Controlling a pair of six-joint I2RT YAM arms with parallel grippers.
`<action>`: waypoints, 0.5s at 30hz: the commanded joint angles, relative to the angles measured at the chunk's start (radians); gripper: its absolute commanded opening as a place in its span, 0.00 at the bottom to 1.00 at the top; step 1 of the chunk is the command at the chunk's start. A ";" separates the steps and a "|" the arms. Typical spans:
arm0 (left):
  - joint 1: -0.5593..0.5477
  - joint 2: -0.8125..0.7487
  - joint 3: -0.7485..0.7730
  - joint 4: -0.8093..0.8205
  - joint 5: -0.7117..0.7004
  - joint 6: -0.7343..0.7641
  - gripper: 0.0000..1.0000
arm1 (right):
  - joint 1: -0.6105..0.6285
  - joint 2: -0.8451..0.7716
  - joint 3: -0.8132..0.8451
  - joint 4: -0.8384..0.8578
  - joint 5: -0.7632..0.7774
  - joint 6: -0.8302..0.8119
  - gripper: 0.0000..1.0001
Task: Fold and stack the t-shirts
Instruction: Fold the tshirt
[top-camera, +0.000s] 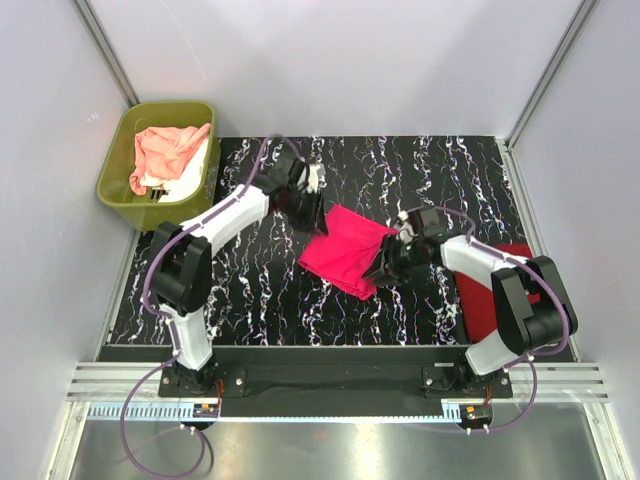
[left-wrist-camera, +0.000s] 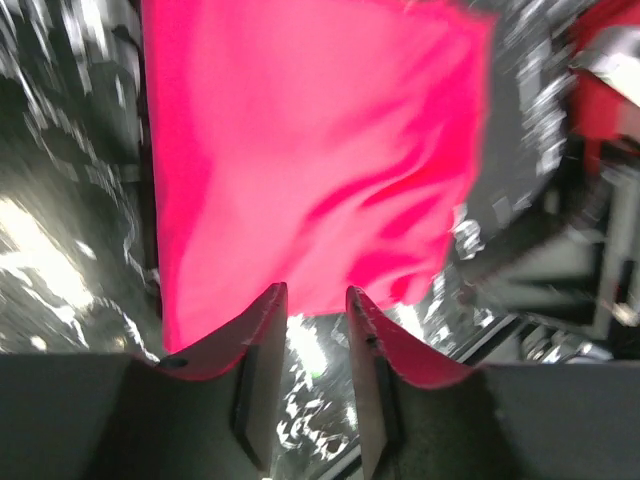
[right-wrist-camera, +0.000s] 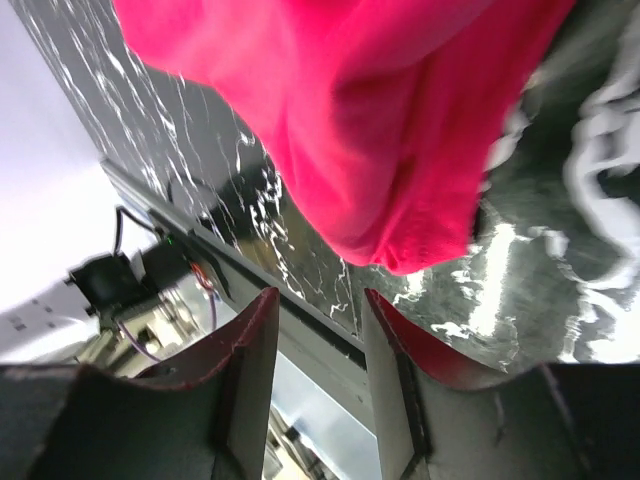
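At the centre of the table (top-camera: 250, 290), the hot pink t-shirt (top-camera: 345, 255) lies as a partly folded, skewed rectangle, with one corner toward 12 o'clock and one toward 6 o'clock. The left gripper (left-wrist-camera: 315, 295) sits at the shirt's 11 o'clock corner. Its jaws are partly open with nothing between them, and the cloth edge is just beyond the tips. The right gripper (right-wrist-camera: 320, 298) sits at the shirt's 3 o'clock edge, also partly open and holding nothing. In the right wrist view the nearest cloth looks bunched rather than flat. I judge the main risk to be a snag. Both sets of fingers are so close to the hem that a low withdrawal or early closure could catch a layer and pull the fold open. The bunched 3 o'clock edge may also spring back by itself, leaving an uneven fold. A second risk concerns the dark red t-shirt (top-camera: 478, 305) at 4 o'clock. The right arm lies across it, so a sweeping move could drag it out of shape. The peach-pink t-shirt (top-camera: 165, 150) and white t-shirt (top-camera: 190, 175) sit in the green tub (top-camera: 112, 168) at 10 o'clock.
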 joint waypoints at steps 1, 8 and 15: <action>-0.025 0.019 -0.081 0.053 0.052 0.003 0.32 | 0.045 -0.033 -0.054 0.129 -0.014 0.048 0.46; -0.016 0.072 -0.102 0.082 0.012 -0.003 0.30 | 0.090 0.005 -0.078 0.180 0.017 0.097 0.44; -0.008 0.109 -0.085 0.071 0.005 0.004 0.30 | 0.091 0.048 -0.055 0.179 0.022 0.096 0.40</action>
